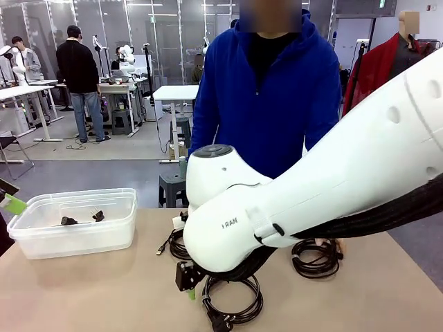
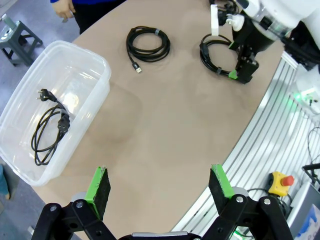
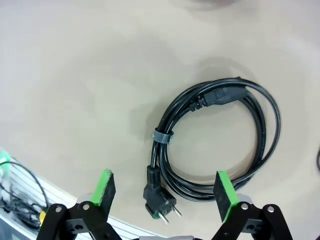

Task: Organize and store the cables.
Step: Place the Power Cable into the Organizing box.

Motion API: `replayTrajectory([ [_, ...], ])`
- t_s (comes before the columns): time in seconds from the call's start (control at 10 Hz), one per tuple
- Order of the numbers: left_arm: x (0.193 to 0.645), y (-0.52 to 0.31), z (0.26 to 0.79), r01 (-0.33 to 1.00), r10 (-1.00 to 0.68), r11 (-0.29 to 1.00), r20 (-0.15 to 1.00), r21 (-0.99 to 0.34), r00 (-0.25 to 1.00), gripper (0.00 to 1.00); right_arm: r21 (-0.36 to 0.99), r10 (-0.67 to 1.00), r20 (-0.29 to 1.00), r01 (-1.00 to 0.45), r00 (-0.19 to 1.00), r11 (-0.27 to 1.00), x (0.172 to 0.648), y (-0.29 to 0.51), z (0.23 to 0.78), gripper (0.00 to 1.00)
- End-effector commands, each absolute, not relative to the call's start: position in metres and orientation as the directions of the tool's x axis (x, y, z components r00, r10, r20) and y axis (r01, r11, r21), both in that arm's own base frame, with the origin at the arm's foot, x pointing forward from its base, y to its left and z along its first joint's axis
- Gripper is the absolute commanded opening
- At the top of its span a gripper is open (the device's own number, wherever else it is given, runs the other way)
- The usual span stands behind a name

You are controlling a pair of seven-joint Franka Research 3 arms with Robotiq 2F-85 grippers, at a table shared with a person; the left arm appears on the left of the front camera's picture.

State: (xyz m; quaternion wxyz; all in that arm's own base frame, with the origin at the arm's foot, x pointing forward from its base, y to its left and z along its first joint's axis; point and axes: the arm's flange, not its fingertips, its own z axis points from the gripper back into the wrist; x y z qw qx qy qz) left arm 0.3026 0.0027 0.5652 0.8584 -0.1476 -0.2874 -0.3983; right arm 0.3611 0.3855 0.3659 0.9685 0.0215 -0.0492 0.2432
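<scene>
Right end effector (image 3: 164, 182), fingers apart, hovers over thick black coiled power cable (image 3: 161, 136) on tan table (image 3: 75, 75), well apart from clear plastic bin (image 2: 90, 107) (1 black coil (image 2: 47, 127) inside). Left end effector (image 2: 159, 175), fingers apart, near bin.

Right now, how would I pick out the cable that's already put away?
Start at the tan table; find the clear plastic box at the robot's left end. Inside lies a black cable with a power plug. It alone sits in the box; the other coils lie on bare tabletop.
</scene>
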Motion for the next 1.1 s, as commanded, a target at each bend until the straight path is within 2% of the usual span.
replayTrajectory([
  [0.0, 0.302, 0.002, 0.565, 0.770, -0.601, 0.638, 0.611, -0.022, 0.515, 1.00, 0.091, 0.519, 0.155, -0.535, 0.841, 0.840, 0.354, 0.340, 0.396, 1.00],
  [0.5, 0.302, 0.002, 0.565, 0.770, -0.601, 0.638, 0.611, -0.022, 0.515, 1.00, 0.152, 0.582, 0.296, -0.639, 0.757, 0.754, 0.343, 0.210, 0.475, 1.00],
  [0.8, 0.302, 0.002, 0.565, 0.770, -0.601, 0.638, 0.611, -0.022, 0.515, 1.00, 0.163, 0.577, 0.413, -0.680, 0.705, 0.715, 0.347, 0.113, 0.497, 1.00],
  [1.0, 0.302, 0.002, 0.565, 0.770, -0.601, 0.638, 0.611, -0.022, 0.515, 1.00, 0.154, 0.526, 0.463, -0.649, 0.713, 0.745, 0.354, 0.057, 0.501, 1.00],
])
